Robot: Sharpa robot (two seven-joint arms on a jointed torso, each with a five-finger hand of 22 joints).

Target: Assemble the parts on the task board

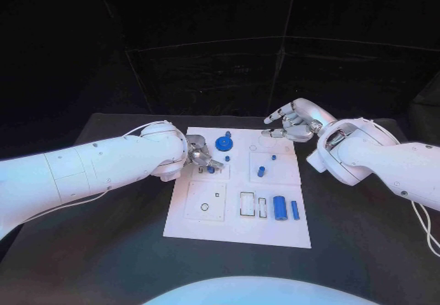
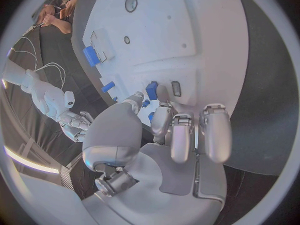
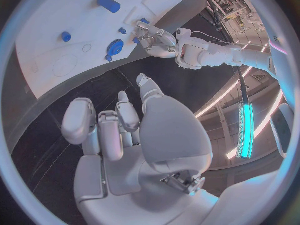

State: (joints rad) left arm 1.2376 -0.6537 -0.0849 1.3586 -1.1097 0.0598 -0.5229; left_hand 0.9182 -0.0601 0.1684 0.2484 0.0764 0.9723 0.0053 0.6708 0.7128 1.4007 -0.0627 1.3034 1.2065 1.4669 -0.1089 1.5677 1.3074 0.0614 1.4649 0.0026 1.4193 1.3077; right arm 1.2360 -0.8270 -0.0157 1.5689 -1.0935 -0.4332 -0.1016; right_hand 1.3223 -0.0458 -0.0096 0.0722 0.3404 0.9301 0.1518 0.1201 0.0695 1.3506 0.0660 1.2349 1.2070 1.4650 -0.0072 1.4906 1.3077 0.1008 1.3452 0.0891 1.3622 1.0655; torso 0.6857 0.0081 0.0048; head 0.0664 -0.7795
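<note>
Left hand (image 1: 201, 159): it rests over the left part of the task board, fingers bent down to the plate. In the left wrist view the fingertips (image 2: 164, 116) are closed with nothing between them; a small blue part (image 2: 152, 90) sits on the board beyond them.
Task board (image 1: 234, 227): white plate in the middle of the black tabletop (image 1: 91, 254), with the parts spread on it.
Blue disc (image 1: 224, 142): round part with a knob, at the far side of the board, just right of the left hand.
Small blue peg (image 1: 261, 170): it stands in the middle-right field of the board, apart from both hands.
Blue cylinders (image 1: 280, 208): a thick one and a thin one (image 1: 295, 210) lie side by side on the near right part of the board, beside two white rectangular slots.
Right hand (image 1: 290, 124): it hovers at the far right corner of the board, fingers curled in loosely and holding nothing, one finger pointing left.
</note>
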